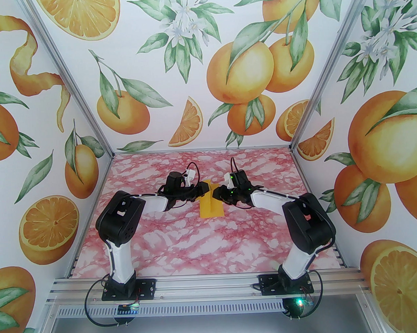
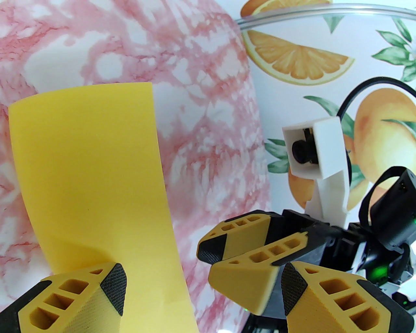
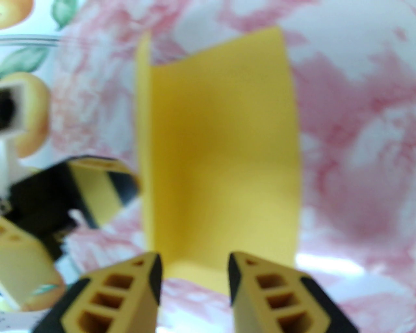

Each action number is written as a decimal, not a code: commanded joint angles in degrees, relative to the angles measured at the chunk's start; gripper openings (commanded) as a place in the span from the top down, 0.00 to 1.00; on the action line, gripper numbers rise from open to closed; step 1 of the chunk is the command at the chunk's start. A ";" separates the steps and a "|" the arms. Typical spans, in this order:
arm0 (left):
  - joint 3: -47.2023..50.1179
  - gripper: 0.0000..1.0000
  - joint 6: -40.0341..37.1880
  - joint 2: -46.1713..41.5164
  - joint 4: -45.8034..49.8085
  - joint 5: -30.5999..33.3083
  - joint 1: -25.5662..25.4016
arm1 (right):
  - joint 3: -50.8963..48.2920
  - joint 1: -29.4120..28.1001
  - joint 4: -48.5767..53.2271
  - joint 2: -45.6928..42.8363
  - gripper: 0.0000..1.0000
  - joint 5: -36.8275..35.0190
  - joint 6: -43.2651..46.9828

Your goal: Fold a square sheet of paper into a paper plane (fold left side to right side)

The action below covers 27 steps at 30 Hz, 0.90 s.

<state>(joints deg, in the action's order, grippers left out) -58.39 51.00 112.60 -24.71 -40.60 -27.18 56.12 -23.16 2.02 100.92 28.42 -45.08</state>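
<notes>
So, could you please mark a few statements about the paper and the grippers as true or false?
1. The paper lies on the table between the left gripper and the right gripper. True.
2. The paper lies fully flat. False: one side stands up.
3. The left gripper is shut. False: its jaws stand wide apart.
4. The right gripper clamps nothing. True.

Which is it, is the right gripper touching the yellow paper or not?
Cannot tell. The right wrist view shows the right gripper open at the near end of the square sheet of paper, but blur hides whether a finger meets it.
</notes>
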 commanded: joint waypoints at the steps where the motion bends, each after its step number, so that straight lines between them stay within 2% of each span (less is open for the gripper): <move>1: -1.56 0.17 0.15 0.61 -1.97 -0.40 -0.23 | -0.66 0.26 -7.44 2.11 0.64 5.08 -4.47; 10: -1.56 0.17 0.24 0.52 -2.10 -0.61 -0.29 | -0.83 0.16 -11.89 5.66 0.68 7.51 -7.10; 15: -1.37 0.18 0.32 0.34 -2.27 -0.53 -0.25 | -0.83 0.22 -10.98 5.70 0.85 6.78 -6.31; 17: -1.37 0.18 0.32 0.17 -2.14 -0.53 -0.28 | -0.67 0.39 -10.21 5.86 0.89 6.56 -5.68; 19: -1.46 0.17 0.25 0.00 -1.93 -0.53 -0.24 | -0.55 0.54 -9.87 6.20 0.99 6.58 -5.33; 23: -1.53 0.17 -0.09 -1.25 -0.65 -0.05 0.06 | -0.15 1.18 -8.22 5.77 1.00 5.99 -4.04; 25: -1.64 0.15 -1.09 -2.85 1.72 0.81 0.40 | -0.25 1.99 -7.12 5.13 1.00 5.51 -3.08; 27: -2.06 0.02 -3.83 -5.11 6.89 2.72 0.67 | -0.56 2.95 -6.41 4.52 1.00 5.59 -2.19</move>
<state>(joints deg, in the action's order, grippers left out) -58.39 50.13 111.98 -23.07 -39.83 -27.00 55.79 -21.63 -5.96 106.17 34.50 -49.52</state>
